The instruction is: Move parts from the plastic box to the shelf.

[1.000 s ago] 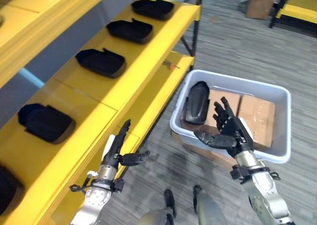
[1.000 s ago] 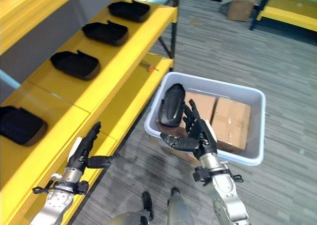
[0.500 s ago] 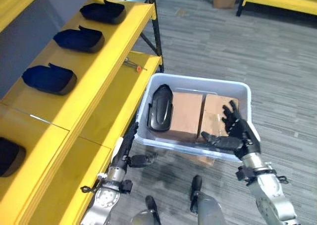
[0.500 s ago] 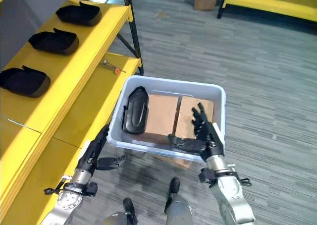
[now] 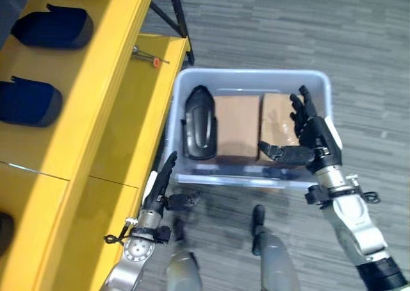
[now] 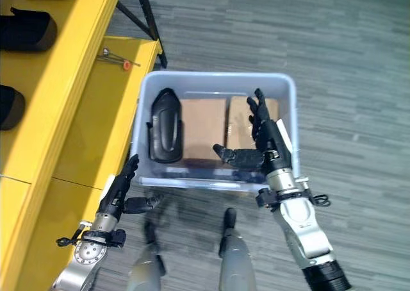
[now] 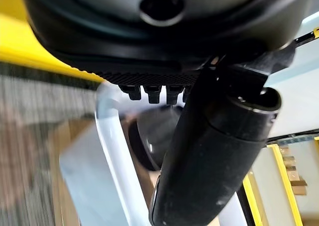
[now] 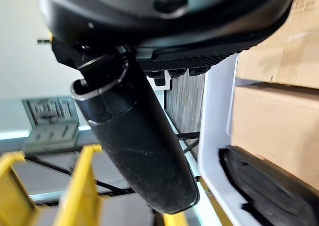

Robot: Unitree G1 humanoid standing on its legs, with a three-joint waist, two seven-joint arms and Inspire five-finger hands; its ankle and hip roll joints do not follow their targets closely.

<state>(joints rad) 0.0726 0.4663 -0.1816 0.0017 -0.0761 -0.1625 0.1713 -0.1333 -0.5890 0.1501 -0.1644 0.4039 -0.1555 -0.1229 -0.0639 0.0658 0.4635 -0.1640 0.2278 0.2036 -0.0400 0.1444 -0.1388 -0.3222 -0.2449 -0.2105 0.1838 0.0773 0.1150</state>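
Note:
A pale plastic box [image 5: 251,78] stands on the floor beside the yellow shelf [image 5: 96,111]. Inside it, at its left end, lies one black moulded part [image 5: 199,122] next to two cardboard blocks [image 5: 237,127]. Similar black parts [image 5: 54,26] rest on the shelf's upper level. My right hand [image 5: 309,134] hovers open over the box's right end, fingers straight, thumb pointing towards the part. My left hand [image 5: 161,185] hangs open below the box's near left corner, close to the shelf edge. In the right wrist view the black part [image 8: 264,183] lies past the thumb.
A small tool with a red tip [image 5: 147,56] lies on the shelf's lower level near the box. Grey carpet floor [image 5: 288,28] surrounds the box on the far and right sides.
The camera has tilted down, so the box now sits centred below me. My right hand has kept its height over the box's right end; the left hand has gone down by the near left corner.

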